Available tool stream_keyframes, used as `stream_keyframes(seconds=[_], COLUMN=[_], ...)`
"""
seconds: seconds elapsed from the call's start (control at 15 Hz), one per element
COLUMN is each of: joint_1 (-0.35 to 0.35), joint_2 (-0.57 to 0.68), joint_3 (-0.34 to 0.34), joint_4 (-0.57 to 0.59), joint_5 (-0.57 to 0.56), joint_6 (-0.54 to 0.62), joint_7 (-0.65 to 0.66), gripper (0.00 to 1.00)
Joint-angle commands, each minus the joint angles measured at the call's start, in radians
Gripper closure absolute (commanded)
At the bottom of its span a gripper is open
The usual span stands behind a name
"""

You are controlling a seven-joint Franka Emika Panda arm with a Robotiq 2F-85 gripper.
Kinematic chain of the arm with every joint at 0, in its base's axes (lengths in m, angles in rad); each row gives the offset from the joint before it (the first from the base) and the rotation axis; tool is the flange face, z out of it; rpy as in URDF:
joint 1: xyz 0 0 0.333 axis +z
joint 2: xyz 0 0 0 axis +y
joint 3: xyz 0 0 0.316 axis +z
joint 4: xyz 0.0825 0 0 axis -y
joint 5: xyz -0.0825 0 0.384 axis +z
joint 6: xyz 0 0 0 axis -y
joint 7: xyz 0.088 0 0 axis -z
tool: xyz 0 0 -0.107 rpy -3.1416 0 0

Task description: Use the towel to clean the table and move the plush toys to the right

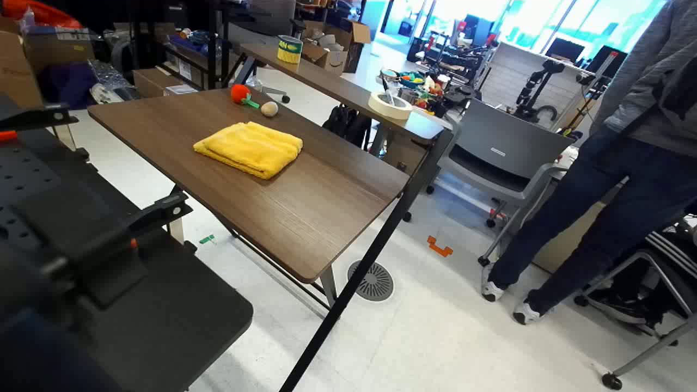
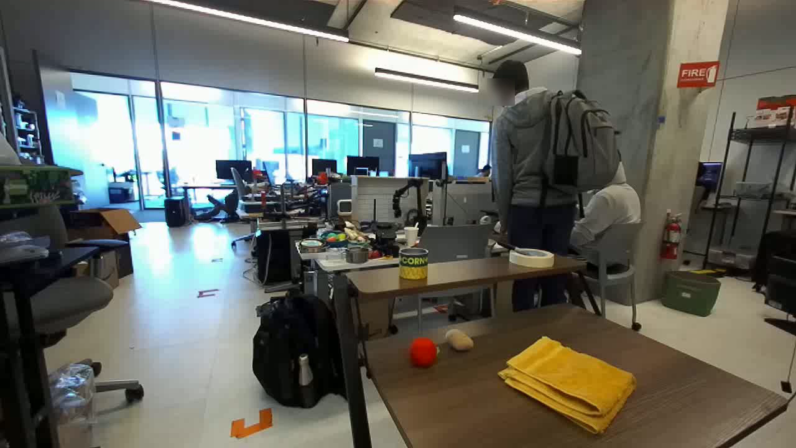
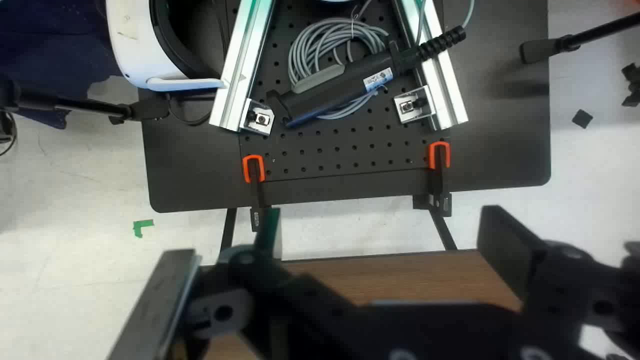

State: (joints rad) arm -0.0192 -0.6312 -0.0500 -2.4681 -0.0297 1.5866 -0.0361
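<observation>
The folded yellow towel point(image 1: 250, 148) point(image 2: 569, 382) lies flat near the middle of the brown wood-grain table point(image 1: 310, 212) point(image 2: 466, 392). Two small plush toys rest beyond it on the same tabletop: a red one with a green part point(image 1: 240, 93) point(image 2: 423, 352), and a beige, rounded one point(image 1: 269, 109) point(image 2: 460, 340). They sit close together, apart from the towel. In the wrist view my gripper point(image 3: 382, 215) stands wide open, with nothing held between its fingers point(image 3: 510, 250). A strip of the brown table and pale floor show through the gap. Neither exterior view shows the gripper.
A raised shelf point(image 1: 337, 84) along the table bears a corn can point(image 1: 289, 50) point(image 2: 413, 264) and a tape roll point(image 1: 389, 106) point(image 2: 532, 258). Across a floor gap is a black bench point(image 3: 350, 187) with orange-tipped clamps, metal rails and coiled cable point(image 3: 320, 42). A person point(image 2: 535, 155) stands behind the shelf.
</observation>
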Motion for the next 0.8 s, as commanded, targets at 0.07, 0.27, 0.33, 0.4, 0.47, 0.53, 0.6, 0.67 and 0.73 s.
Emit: stream_keyframes(seconds=[0.07,0.27,0.33,0.4,0.47,0.53,0.6,0.67,0.73], joint_1=[-0.004,-0.004,-0.004,-0.004,-0.004,-0.004,-0.004,-0.003,-0.003], joint_2=[0.000,0.000,0.000,0.000,0.000,0.000,0.000,-0.004,0.017], joint_3=[0.003,0.003,0.003,0.003,0.003,0.003,0.003,-0.006,-0.024], joint_4=[0.003,0.003,0.003,0.003,0.003,0.003,0.003,0.019,0.054], joint_5=[0.002,0.002,0.002,0.002,0.002,0.002,0.002,0.010,0.025], joint_6=[-0.001,-0.001,-0.001,-0.001,-0.001,-0.001,-0.001,-0.006,-0.002], joint_7=[-0.002,-0.002,-0.002,-0.002,-0.002,-0.002,-0.002,-0.012,-0.033], gripper=[0.00,0.00,0.00,0.00,0.00,0.00,0.00,0.00,0.00])
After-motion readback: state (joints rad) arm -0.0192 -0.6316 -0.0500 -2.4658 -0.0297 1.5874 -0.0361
